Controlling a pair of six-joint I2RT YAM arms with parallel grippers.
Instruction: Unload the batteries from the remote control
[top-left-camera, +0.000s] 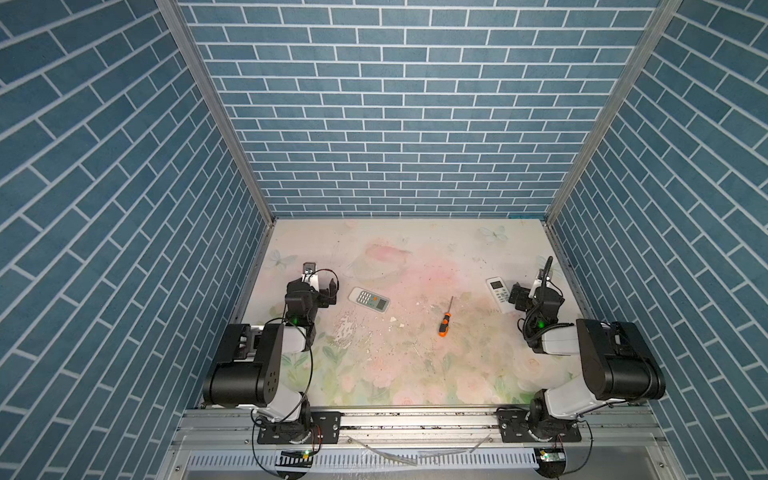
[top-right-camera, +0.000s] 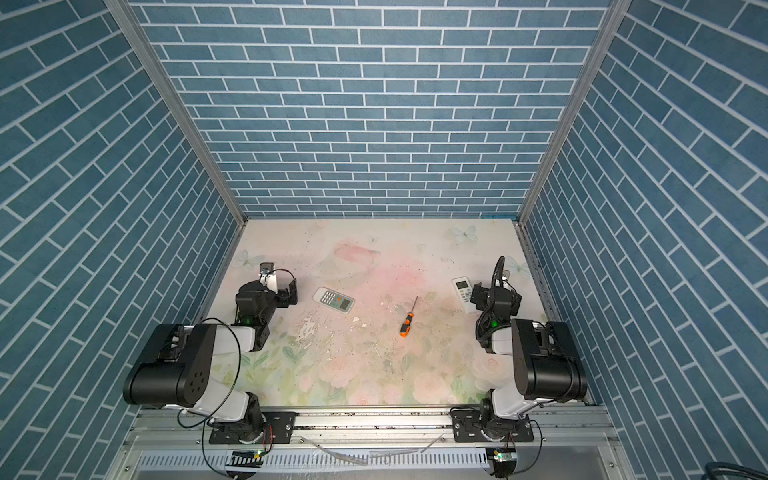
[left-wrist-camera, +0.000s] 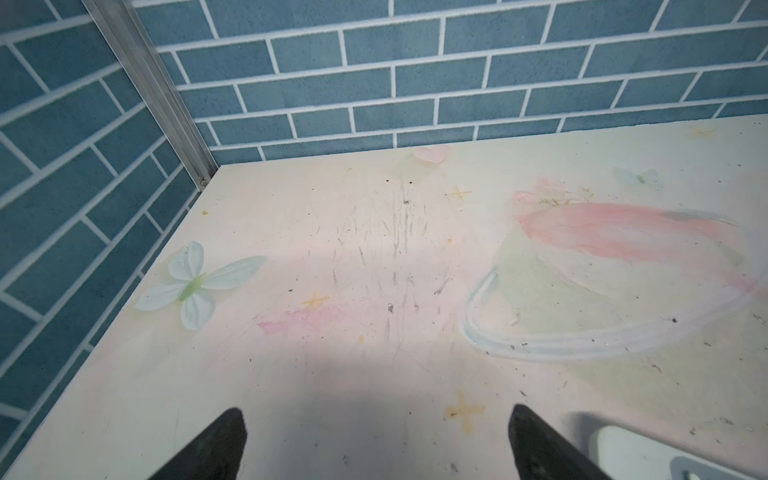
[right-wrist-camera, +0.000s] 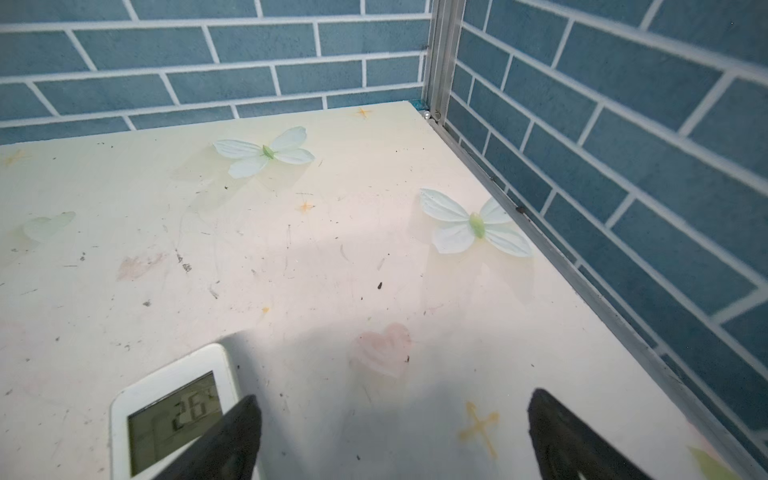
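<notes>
The left claw (left-wrist-camera: 377, 411) hangs released over the surface (top-left-camera: 415, 257), its two black wedge-shaped fingers (left-wrist-camera: 224, 440) spread wide with only scratched print between them. The surface is a matt pastel sheet of roses, hearts and pale butterflies, grubby with dark specks and grey scuffs. It is boxed in by blue brick-pattern walls (top-left-camera: 395, 104) with ribbed aluminium posts at the corners.

Just right of this claw, and apart from it, lies the left remote (top-left-camera: 369, 299). It is a flat white plastic slab with rounded corners, button side up, with a grid of small keys toward the claw and a grey screen at the far end. In the left wrist view only a rounded corner of it shows.

Between the two claws, nearer the right one, a screwdriver (top-left-camera: 445, 319) lies flat. Its thin steel shaft points toward the back wall and its stubby orange-and-black handle toward the front.

The right remote (top-left-camera: 500, 294), smooth white and rounded, lies at the right claw's left side; its grey screen shows dark digits in the right wrist view. The right claw (right-wrist-camera: 395, 397) is released too, fingers wide apart and holding nothing. The finger nearer the remote crosses the screen's edge in the wrist view, and whether it touches cannot be told.

The batteries cannot be seen, as both remotes lie face up with their backs hidden against the surface
</notes>
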